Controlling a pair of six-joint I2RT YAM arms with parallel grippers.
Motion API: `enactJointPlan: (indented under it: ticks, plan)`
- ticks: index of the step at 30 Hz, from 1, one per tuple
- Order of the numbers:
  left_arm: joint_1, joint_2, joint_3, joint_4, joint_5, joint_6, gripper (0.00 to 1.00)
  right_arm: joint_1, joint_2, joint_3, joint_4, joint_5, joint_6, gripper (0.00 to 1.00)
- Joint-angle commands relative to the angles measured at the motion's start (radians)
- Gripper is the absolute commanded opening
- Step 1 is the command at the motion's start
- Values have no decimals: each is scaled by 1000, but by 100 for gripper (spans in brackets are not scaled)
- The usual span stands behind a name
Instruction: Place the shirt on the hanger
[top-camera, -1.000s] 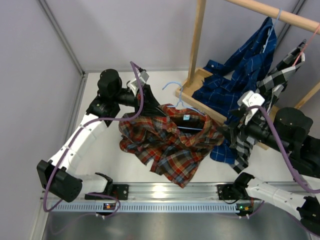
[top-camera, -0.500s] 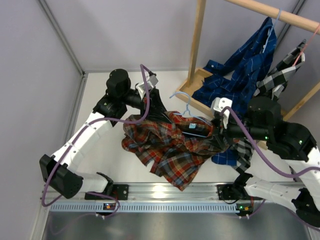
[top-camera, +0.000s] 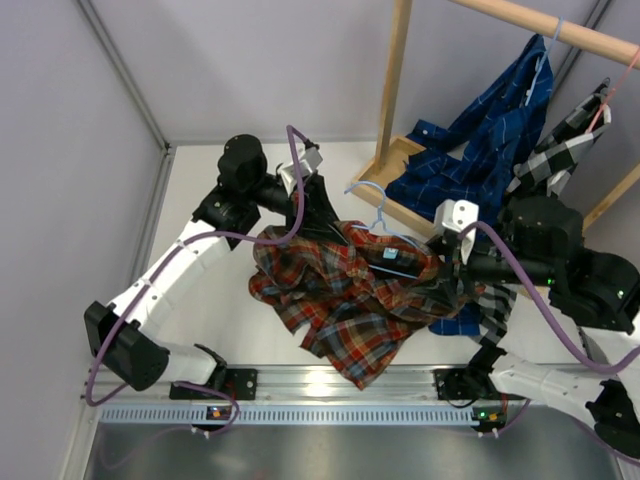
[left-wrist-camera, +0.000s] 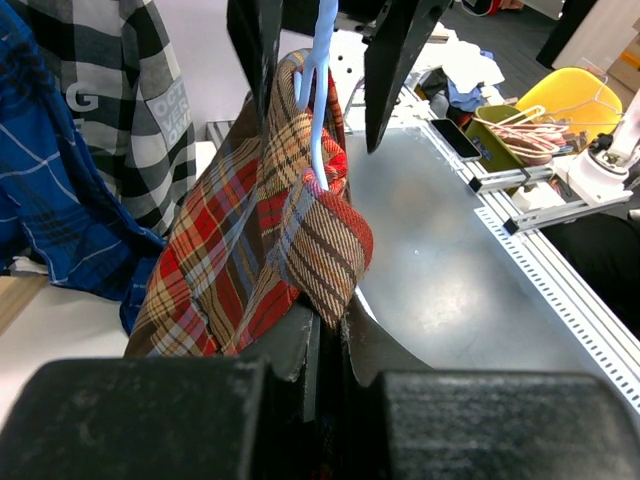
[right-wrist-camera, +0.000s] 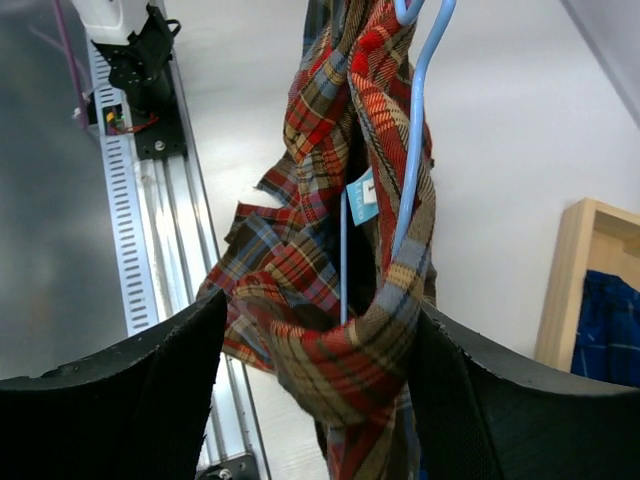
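Top external view: shirt (top-camera: 340, 300) held up over the bench (top-camera: 225, 320)

My left claw (left-wrist-camera: 322, 340) is pinched tight on a fold of the shirt. My right claw (right-wrist-camera: 318, 300) gapes wide, straddling another fold and the blue hanger (right-wrist-camera: 417, 140) wire. Bench shows bare to my left; the wooden rack (top-camera: 397, 70) and its hung shirts (top-camera: 480, 150) crowd my right.

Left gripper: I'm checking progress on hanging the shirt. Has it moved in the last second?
Yes. The left gripper has shifted right in the top view, closer to the wooden post.
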Motion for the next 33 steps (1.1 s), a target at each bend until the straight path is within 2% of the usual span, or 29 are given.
enactJointPlan:
  ticks: [1, 6, 8, 14, 19, 25, 27, 28, 29, 33]
  plan:
    - [-2, 21, 53, 96, 212, -25, 0, -6, -65, 22, 15, 74, -1, 67]
    - [-2, 35, 61, 98, 211, -45, 0, -4, -154, -44, 7, 153, -20, 68]
    - [-4, 32, 59, 96, 211, -47, 0, 4, -177, -61, 6, 179, -21, 65]
    - [-25, 11, 53, 96, 214, -35, 0, 25, -118, -63, 7, 217, -32, 57]
    - [-36, 8, 56, 98, 214, -38, 0, 31, -68, -46, 12, 159, -58, 51]
    - [-61, 14, 65, 96, 212, -32, 0, 37, -41, -6, 13, -20, -84, 30]
    - [-74, 20, 70, 96, 214, -27, 0, 37, -35, 11, 19, -56, -84, 17]
    - [-79, 22, 71, 96, 214, -25, 0, 36, -35, 17, 24, -60, -84, 3]
    - [-84, 25, 73, 96, 212, -22, 0, 36, -36, 17, 33, -64, -77, 0]
    - [-101, 38, 82, 96, 212, -6, 0, 36, -55, 11, 99, -38, -44, 0]
